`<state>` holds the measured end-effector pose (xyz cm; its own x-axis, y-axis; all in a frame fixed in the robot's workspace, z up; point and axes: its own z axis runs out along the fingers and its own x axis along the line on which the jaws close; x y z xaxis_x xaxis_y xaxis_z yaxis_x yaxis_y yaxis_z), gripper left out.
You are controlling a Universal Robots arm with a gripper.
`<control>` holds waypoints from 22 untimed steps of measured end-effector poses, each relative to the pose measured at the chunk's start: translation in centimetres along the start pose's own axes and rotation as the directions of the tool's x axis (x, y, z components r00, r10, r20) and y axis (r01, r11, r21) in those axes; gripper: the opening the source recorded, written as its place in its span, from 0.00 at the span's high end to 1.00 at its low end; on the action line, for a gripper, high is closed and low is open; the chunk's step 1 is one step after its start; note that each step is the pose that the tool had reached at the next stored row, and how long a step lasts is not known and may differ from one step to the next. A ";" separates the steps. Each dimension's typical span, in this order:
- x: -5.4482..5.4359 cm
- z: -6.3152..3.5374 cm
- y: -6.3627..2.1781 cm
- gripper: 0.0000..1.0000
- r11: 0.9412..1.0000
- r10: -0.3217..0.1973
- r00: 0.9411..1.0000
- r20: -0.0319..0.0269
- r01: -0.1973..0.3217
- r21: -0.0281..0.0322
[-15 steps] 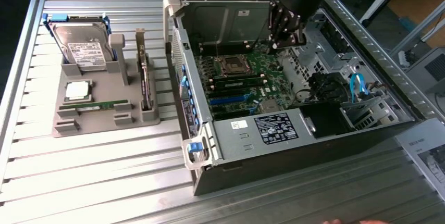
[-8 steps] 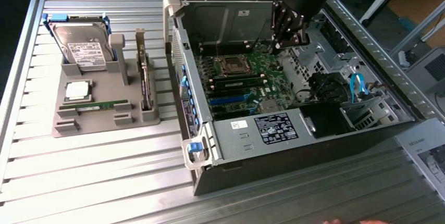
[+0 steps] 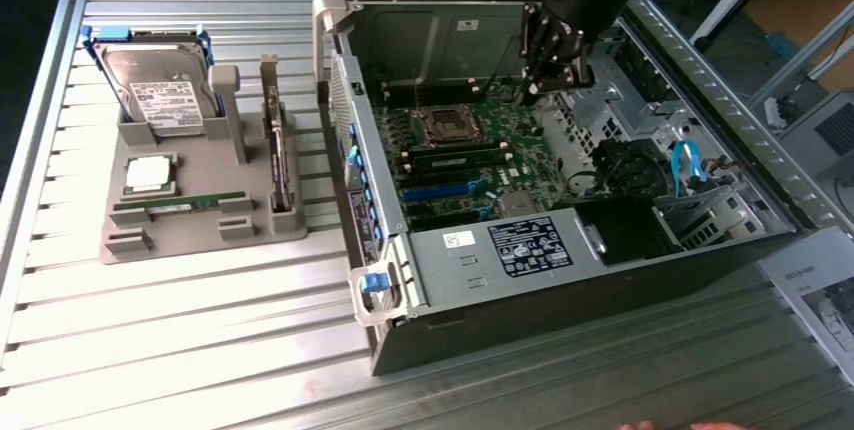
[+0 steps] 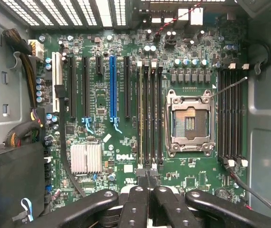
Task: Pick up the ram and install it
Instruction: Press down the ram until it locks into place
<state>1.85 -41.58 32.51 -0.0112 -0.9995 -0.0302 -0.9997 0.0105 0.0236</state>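
A robot arm's claw (image 4: 150,178) hangs inside an open computer case (image 3: 561,290). Its two dark fingers are pressed fully together and I see nothing held between them.

Just below the fingertips lies the green motherboard (image 4: 102,95). The claw is nearest the end of a bank of long black memory slots (image 4: 152,114). The outermost of these slots holds a thin pale-edged stick (image 4: 140,114), seen edge-on; it looks like a memory module already seated, though I cannot be sure. Just beyond the slots, a little further from the claw, is the empty metal processor socket (image 4: 191,121).

Well apart from the claw, outside the case and towards the exterior view's left, a grey tray (image 3: 200,235) rests on the slatted metal desk (image 3: 174,330). The ram (image 3: 180,205), a narrow green stick, lies flat in the tray's groove, untouched. Around it in the tray are a square silver processor chip (image 3: 147,175), a dark expansion card (image 3: 276,150) on edge, and, furthest off, a hard drive (image 3: 160,95).

As I judge it, one module may be in place, while the ram in the tray is not yet picked up or installed.
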 end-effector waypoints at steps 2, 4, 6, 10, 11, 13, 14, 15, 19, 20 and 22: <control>0.0 0.20 -0.01 0.90 1.000 0.000 1.000 0.000 0.000 0.000; 0.0 0.50 -0.01 0.90 1.000 0.000 1.000 0.000 0.000 0.000; 0.0 0.78 -0.02 0.90 1.000 0.000 1.000 0.000 0.000 0.000; 0.0 1.41 -0.04 0.90 1.000 0.000 1.000 0.000 0.000 0.000; 0.0 1.55 -0.04 0.90 1.000 0.000 1.000 0.000 0.000 0.000; 0.0 1.79 -0.05 0.90 1.000 0.000 1.000 0.000 0.000 0.000; 0.1 1.91 -0.05 0.90 1.000 0.000 1.000 0.000 0.000 0.000; 0.1 2.04 -0.05 0.90 1.000 0.000 1.000 0.000 0.000 0.000; 0.1 2.50 -0.06 0.90 1.000 0.000 1.000 0.000 0.000 0.000; 0.1 2.62 -0.06 0.90 1.000 0.000 1.000 0.000 0.000 0.000; 0.1 2.91 -0.07 0.90 1.000 0.000 1.000 0.000 0.000 0.000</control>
<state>1.85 -41.57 29.59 -0.0111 -0.9995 -0.0301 -0.9997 0.0104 0.0237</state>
